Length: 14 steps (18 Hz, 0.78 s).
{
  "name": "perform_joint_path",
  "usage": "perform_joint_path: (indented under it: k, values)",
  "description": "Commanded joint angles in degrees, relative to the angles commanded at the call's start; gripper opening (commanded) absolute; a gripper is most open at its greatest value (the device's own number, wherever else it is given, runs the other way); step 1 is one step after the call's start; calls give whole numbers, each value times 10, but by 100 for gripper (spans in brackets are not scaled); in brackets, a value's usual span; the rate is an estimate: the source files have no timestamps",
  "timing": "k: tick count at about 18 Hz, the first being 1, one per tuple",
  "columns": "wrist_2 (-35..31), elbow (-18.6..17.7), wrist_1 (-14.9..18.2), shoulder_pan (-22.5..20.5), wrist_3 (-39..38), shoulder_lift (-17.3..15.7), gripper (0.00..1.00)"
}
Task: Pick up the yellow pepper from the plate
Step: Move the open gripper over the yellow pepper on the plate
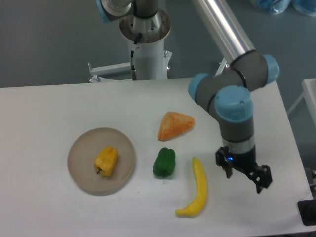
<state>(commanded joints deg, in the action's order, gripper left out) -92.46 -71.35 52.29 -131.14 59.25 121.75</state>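
Silver tube arm (222, 27), grey joints, light-blue caps, small black pincer (245, 174), blue light
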Motion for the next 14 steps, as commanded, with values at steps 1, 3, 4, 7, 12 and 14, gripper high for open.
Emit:
perform_joint_path:
  k: [1,3,4,7,12,14]
  values:
    - [3,-23,0,5,-9,-19,100]
    - [9,-55,2,11,-21,-53,100]
    - [9,-71,5,19,-34,-65,100]
    - [11,-100,8,44,-90,-92,100]
    - [50,-139,4,103,-257,-100,100]
    - [70,-142,4,122,-297,-100,100]
